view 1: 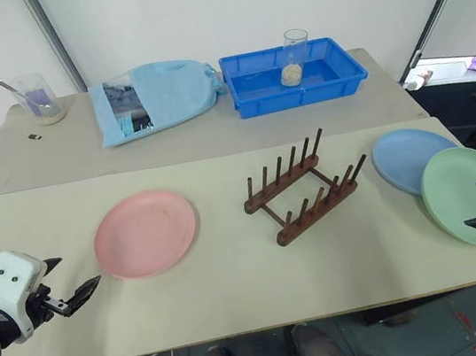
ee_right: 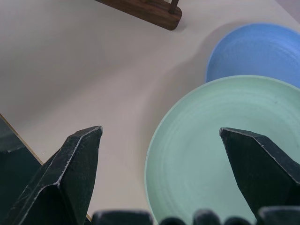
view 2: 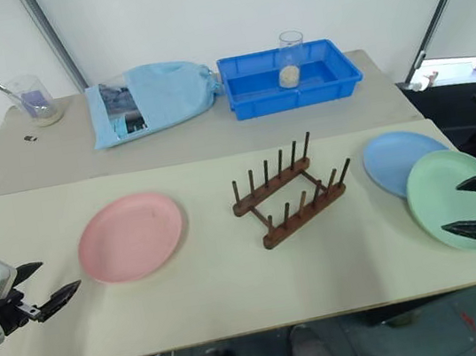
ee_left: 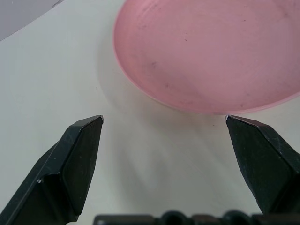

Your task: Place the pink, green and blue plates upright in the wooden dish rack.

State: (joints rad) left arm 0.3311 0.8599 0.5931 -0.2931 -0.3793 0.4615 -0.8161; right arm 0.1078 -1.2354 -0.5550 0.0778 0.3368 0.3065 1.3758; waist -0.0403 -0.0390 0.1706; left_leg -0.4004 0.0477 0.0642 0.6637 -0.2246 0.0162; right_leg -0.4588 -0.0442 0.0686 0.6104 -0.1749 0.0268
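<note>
the wooden dish rack [view 1: 300, 188] stands empty mid-table, between the pink plate [view 1: 145, 233] and the blue plate [view 1: 410, 158], which the green plate [view 1: 469, 194] overlaps. left gripper [view 1: 67, 280] hovers beside the pink plate, fingers apart; right gripper [view 2: 468, 209] hangs spread over the green plate.

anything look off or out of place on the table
Only slightly: the green plate overlaps the rim of the blue plate, and the wooden dish rack sits askew to the table edge. Nothing spilled or broken.
</note>
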